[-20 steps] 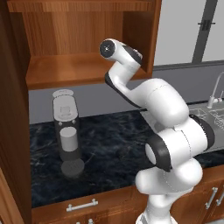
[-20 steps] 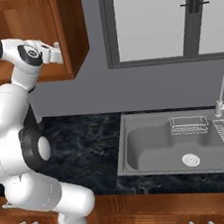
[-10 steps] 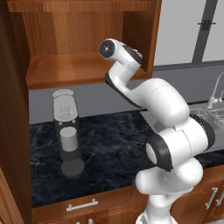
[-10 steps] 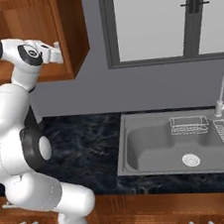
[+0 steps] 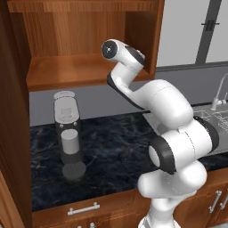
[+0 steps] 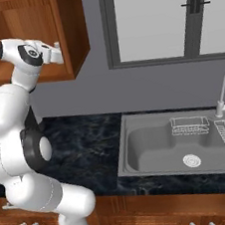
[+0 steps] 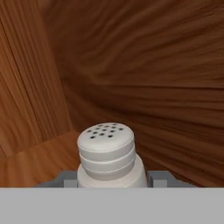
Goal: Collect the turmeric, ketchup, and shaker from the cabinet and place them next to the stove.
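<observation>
The shaker (image 7: 110, 155), a white container with a perforated domed cap, stands upright on the wooden shelf inside the cabinet (image 5: 80, 42). In the hand view it sits at 6 o'clock, directly between the two grey fingertips (image 7: 65, 178) of the pincer (image 7: 111, 179). One tip shows at 7 o'clock of the shaker body and the other at 5 o'clock, both just beside its sides; whether they actually touch it cannot be told, so a grip is not confirmed. Brown cabinet walls surround the shaker from 9 through 3 o'clock.

In the left base view the white arm (image 5: 169, 133) reaches up into the open cabinet. Below, a grey coffee machine (image 5: 67, 133) stands on the dark marbled tabletop (image 5: 111, 151). In the right base view a steel sink (image 6: 184, 145) lies at 3 o'clock of the arm.
</observation>
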